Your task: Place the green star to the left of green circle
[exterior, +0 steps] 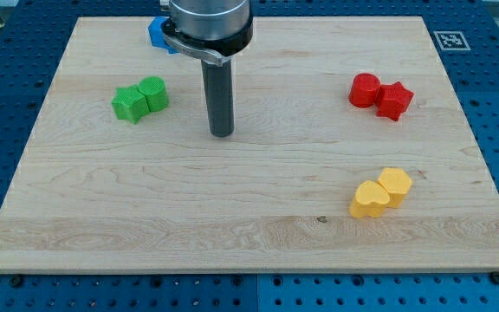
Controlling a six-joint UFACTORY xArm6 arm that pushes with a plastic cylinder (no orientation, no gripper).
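Pale wood makes up the worktop (249, 234), which lies on a blue perforated base. My tip (222, 133) stands on the boards a little above the middle, nearer the top edge than the bottom. I carry no fingers, only the straight dark rod, so nothing is pinched or spread.

Toward the left edge, in the upper half, the green star (129, 104) sits touching the green circle (153, 94); the star is on the circle's left and slightly lower. Both are apart from my tip, on its left.

Near the right edge, the red circle (365, 90) touches the red star (394, 100). Toward the bottom right corner, a yellow heart (370, 200) touches a yellow hexagon (395, 185). At the top edge a blue block (158, 34) is partly hidden behind the arm, its shape unclear.
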